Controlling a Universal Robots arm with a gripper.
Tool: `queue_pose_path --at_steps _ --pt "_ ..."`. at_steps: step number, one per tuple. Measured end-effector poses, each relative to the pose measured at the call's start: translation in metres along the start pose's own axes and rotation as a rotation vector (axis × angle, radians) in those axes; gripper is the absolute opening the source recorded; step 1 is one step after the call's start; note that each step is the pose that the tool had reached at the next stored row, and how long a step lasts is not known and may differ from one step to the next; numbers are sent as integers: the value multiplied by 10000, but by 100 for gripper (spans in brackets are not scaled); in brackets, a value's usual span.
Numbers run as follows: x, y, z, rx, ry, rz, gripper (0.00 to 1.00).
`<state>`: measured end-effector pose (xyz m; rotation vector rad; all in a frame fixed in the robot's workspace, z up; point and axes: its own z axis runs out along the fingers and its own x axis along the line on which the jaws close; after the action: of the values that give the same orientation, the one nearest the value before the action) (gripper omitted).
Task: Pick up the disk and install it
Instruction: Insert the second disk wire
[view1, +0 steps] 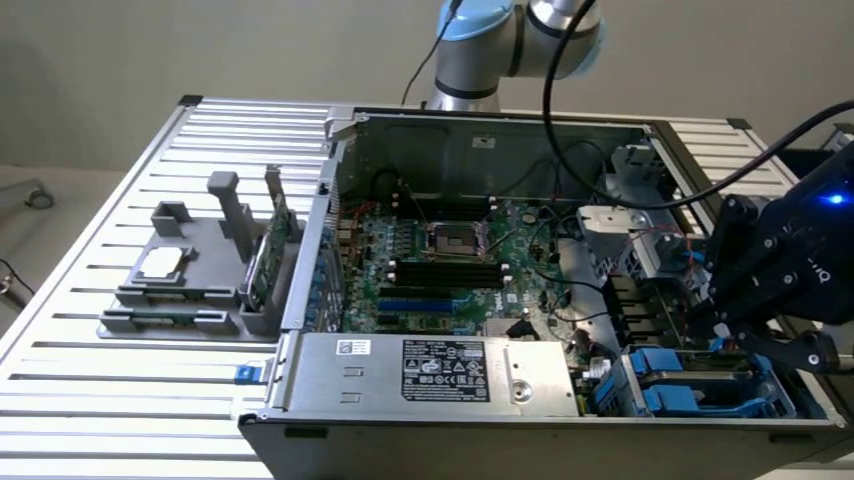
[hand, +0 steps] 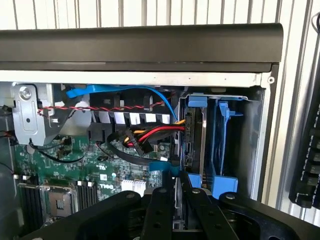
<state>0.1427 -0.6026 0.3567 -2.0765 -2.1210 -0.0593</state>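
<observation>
The disk (hand: 194, 137) stands on edge in the drive bay at the corner of the open computer case, dark and thin between the blue rails of its carrier (hand: 220, 145). In the exterior view the disk (view1: 694, 378) sits low at the right, framed in blue. My gripper (hand: 179, 197) hangs just above the disk's near end, shut, its black fingers (hand: 160, 210) close together with only a thin slit between them. From the exterior view the gripper (view1: 727, 340) is right over the bay. I cannot tell if the fingertips touch the carrier.
Red, yellow and black cables (hand: 145, 135) and a blue cable (hand: 160, 102) run beside the bay. The motherboard (view1: 441, 260) fills the case and the silver power supply (view1: 427, 370) lies at its front. A grey fixture (view1: 187, 280) outside holds an upright green card (view1: 280, 240) and a small chip (view1: 163, 262).
</observation>
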Motion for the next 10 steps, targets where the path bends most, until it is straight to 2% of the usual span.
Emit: queue_pose_path --at_steps 2,4,10 --pt "6 2 20 -25 -51 -125 16" --pt "13 4 38 -47 -140 -209 16" --pt "74 9 87 -131 -541 -381 16"
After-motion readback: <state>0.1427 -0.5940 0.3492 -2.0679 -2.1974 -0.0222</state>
